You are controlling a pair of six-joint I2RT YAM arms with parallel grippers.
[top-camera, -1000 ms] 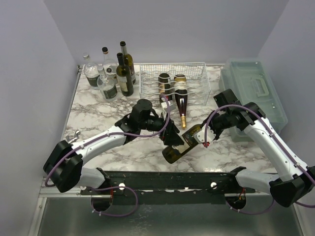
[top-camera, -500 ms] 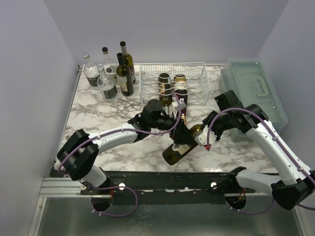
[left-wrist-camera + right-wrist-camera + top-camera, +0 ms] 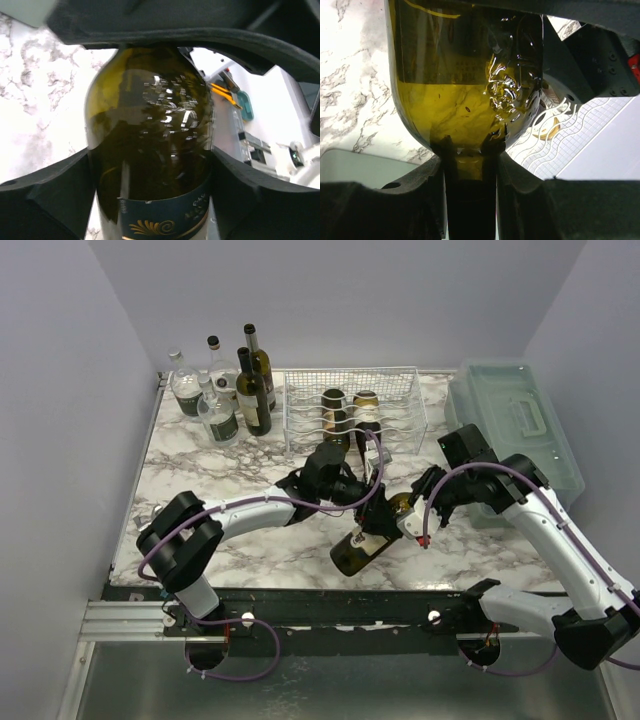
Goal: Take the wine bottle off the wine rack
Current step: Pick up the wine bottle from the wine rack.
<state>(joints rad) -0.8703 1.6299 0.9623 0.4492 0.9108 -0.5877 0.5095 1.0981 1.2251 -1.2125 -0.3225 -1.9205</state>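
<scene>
Top view: the wine bottle (image 3: 356, 550) is off the wine rack (image 3: 400, 400) and lies slanted between the two arms, well in front of the rack. Its base points at the arm bases and its neck runs up into your right gripper (image 3: 410, 523). Your left gripper (image 3: 370, 521) straddles the body, across the long axis. You cannot tell from here whether the base rests on the table (image 3: 200, 480). Left wrist view: the glass fills the gap between the jaws, shoulder toward the far end and label toward the palm. One finger (image 3: 50, 195) sits against each side, but you cannot tell whether they are pressing yet. The fingertips are in view. Right wrist view: the jaws are clamped on the neck, and the body extends straight out from them. The cork end is hidden by the fingers (image 3: 380, 210).
</scene>
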